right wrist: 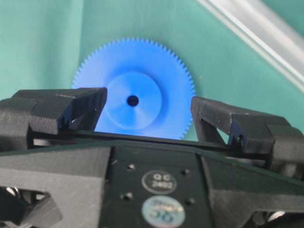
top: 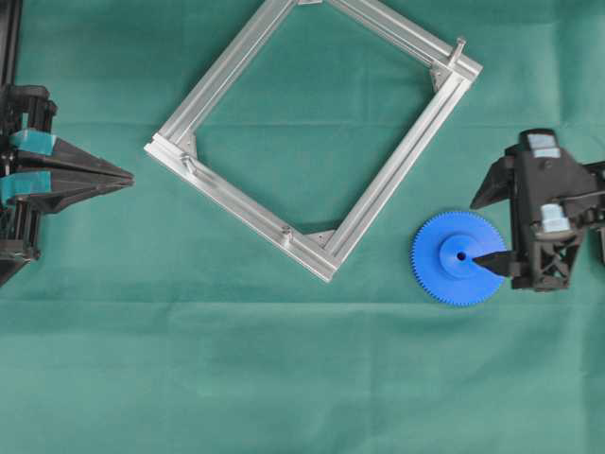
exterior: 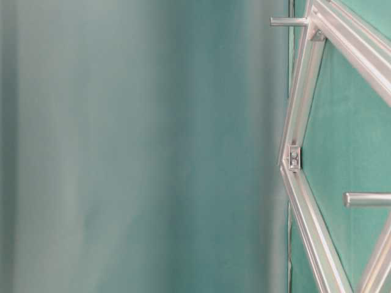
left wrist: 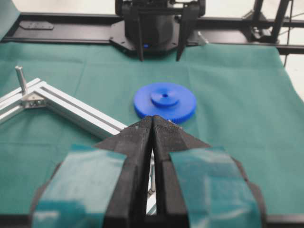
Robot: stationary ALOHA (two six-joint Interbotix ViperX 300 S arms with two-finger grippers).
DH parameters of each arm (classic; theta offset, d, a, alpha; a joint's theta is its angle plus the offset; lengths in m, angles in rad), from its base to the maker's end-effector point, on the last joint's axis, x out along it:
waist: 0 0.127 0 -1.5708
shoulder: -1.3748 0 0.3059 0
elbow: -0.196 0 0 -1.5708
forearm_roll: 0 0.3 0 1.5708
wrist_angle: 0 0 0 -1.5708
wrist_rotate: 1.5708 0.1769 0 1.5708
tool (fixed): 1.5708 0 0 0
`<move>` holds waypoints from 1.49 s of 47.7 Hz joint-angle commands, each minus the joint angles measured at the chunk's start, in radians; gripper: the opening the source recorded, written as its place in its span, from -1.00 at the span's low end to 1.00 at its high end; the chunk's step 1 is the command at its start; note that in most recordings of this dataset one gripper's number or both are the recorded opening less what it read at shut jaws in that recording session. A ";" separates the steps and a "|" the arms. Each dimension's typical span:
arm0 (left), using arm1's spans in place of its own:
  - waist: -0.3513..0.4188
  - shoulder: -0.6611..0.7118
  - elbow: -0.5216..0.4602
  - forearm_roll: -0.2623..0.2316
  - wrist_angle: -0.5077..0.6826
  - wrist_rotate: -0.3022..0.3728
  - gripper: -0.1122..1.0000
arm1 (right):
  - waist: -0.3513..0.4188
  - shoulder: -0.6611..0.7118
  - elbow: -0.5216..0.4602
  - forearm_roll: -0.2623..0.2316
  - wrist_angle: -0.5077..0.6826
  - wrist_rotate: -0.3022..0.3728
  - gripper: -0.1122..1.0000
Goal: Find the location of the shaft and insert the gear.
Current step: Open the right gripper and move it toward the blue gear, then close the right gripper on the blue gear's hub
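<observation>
Overhead: gear [top: 458, 257] lies flat on the green cloth [top: 284, 378] [top: 312, 132] covering the table, lower right of centre, to the right of the bottom corner of the aluminium frame, not touching it. Right hand [top: 501, 222] sits at the gear's right edge, fingers spread wide; one black fingertip [top: 490, 260] overlaps the gear's hub in this view, the other points off to the upper left, clear of the gear. No grip on it.

Right wrist view adds: gear [right wrist: 134, 99] centred between the two spread fingers [right wrist: 71, 111], centre hole visible, frame rail [right wrist: 259, 38] across upper right. Can't tell from here whether a finger touches it.

Shaft [top: 285, 230]: small peg on the frame's lower rail near the bottom corner, visible overhead and in the left wrist view. Taller pin [top: 458, 47] at the frame's right corner; left wrist view shows that pin [left wrist: 20, 78] upright at its upper left.

Left hand [top: 128, 178] at far left, well apart from the frame, fingers pressed together on nothing. Left wrist view confirms the tips meeting [left wrist: 152, 124], gear beyond them.

Table-level view: only blurred cloth and frame rails [exterior: 299, 122] with pegs, no gear, no hands.
</observation>
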 commanded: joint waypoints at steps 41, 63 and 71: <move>0.002 0.011 -0.025 -0.002 0.002 0.002 -0.77 | 0.032 0.212 0.040 -0.006 -0.160 0.075 0.81; 0.002 0.011 -0.025 -0.002 0.006 0.002 -0.77 | 0.054 0.255 0.038 -0.006 -0.199 0.078 0.81; 0.003 0.011 -0.025 -0.002 0.006 0.002 -0.77 | 0.066 0.278 0.035 -0.006 -0.218 0.080 0.81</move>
